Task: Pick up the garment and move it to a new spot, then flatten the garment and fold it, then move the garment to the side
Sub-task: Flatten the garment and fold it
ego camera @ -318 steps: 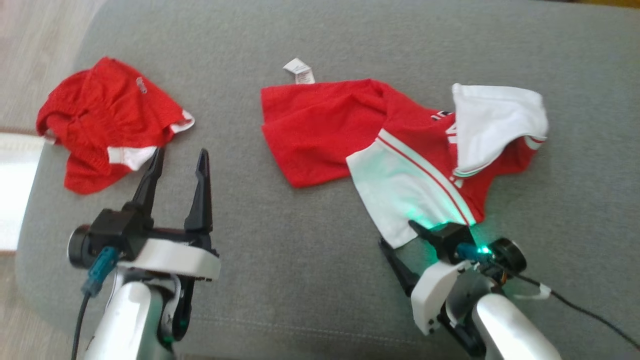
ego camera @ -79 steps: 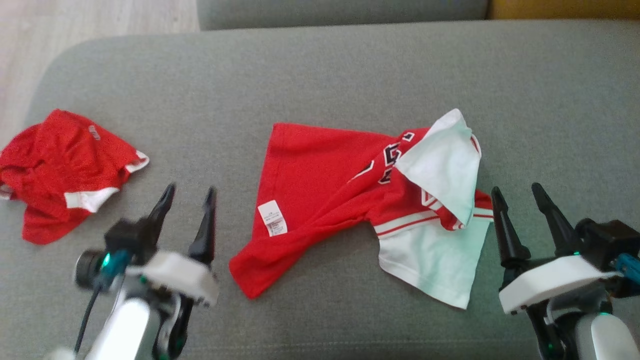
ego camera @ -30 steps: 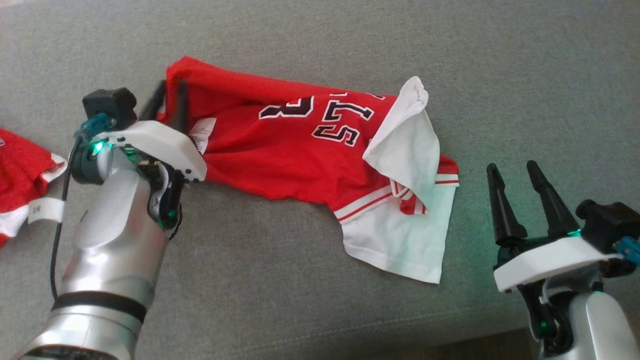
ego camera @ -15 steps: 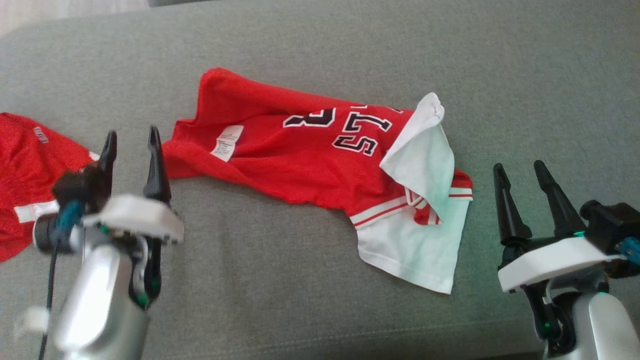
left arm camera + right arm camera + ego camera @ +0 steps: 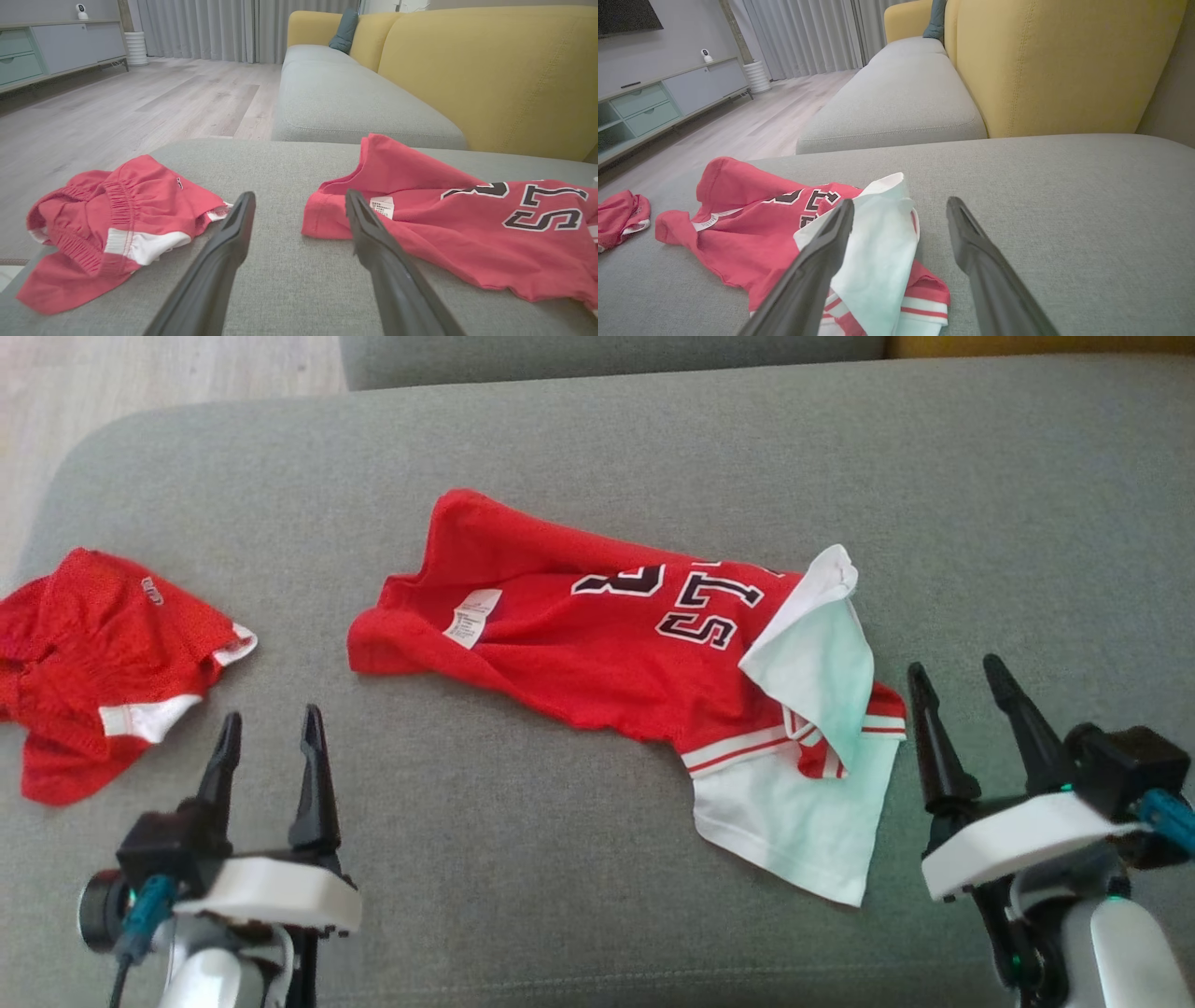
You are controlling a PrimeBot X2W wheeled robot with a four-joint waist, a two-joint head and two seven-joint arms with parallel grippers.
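Observation:
The garment (image 5: 597,644) is a red jersey with dark numbers, a white care label and white sleeves. It lies rumpled across the middle of the grey sofa cushion (image 5: 597,448), one white sleeve folded over its right end. It also appears in the left wrist view as the garment (image 5: 448,224) and in the right wrist view as the garment (image 5: 766,224). My left gripper (image 5: 271,733) stands open near the front left, apart from the garment's left end. My right gripper (image 5: 957,677) stands open just right of the white sleeve, holding nothing.
Red shorts (image 5: 103,663) with white trim lie bunched at the cushion's left end, near its rounded edge. A second grey cushion (image 5: 345,102) and a yellow backrest (image 5: 490,70) lie beyond. Wooden floor (image 5: 117,107) lies to the left.
My left gripper opened, let go of the garment's left end and drew back toward me. The head camera shifted too. The right gripper rose and turned, still open.

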